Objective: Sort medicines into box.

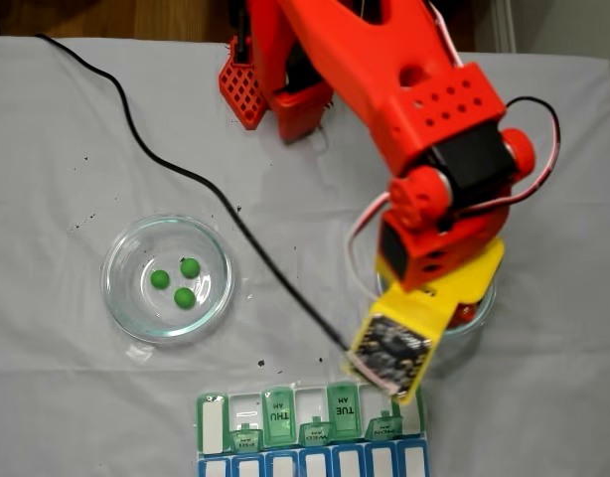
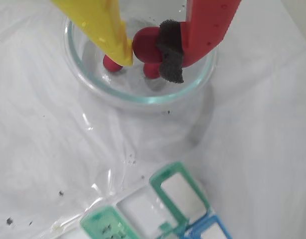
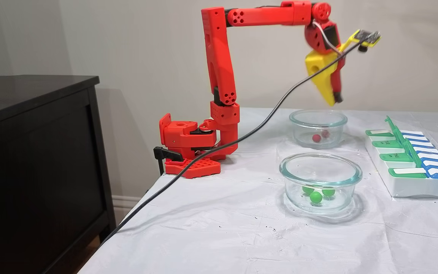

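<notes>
A dark red ball (image 2: 145, 44) is held in the claw (image 2: 149, 47), pinched between the yellow finger (image 2: 100, 25) and the padded red finger (image 2: 208, 27), as seen in the wrist view. The claw (image 3: 335, 99) is raised above a glass dish (image 3: 318, 127) in a fixed view, clear of its rim. Two more red balls (image 3: 316, 137) lie on the bottom of that dish. A second glass dish (image 1: 167, 278) is seen to the left in a fixed view, well apart from the first, with three green balls (image 1: 189, 267) lying close together in it. The pill box (image 1: 310, 422) is placed at the near edge of the tabletop (image 1: 76, 397) in that view, just beside the dish under the claw. Several of its green lids (image 1: 277, 409) are stood open, but those marked THU and TUE are shut. A black cable (image 1: 176, 169) is draped across the white tabletop cover to the camera on the arm.
</notes>
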Motion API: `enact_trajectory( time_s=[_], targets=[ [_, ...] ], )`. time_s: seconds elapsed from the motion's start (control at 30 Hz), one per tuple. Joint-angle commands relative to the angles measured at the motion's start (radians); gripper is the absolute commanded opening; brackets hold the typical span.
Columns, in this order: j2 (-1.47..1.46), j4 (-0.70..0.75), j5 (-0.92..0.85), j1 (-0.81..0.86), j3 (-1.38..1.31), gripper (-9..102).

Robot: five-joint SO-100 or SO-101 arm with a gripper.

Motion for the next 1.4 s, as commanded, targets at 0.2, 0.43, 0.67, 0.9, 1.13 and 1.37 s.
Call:
enact_trajectory(
  time_s=[0.2,0.43,0.67,0.9,1.13,1.37],
  targets=[
    [0.037,0.044,0.252,0.202,-0.078,0],
    [-0.041,-0.143,0.364,0.207,0.06,0],
    [-0.152,-0.222,0.399,0.21,0.011,0],
    [-0.19,-0.299,0.419,0.215,-0.017,0],
    [-0.215,-0.357,0.426,0.216,-0.029,0],
    [-0.195,-0.456,0.442,0.199,0.021,0]
  ],
)
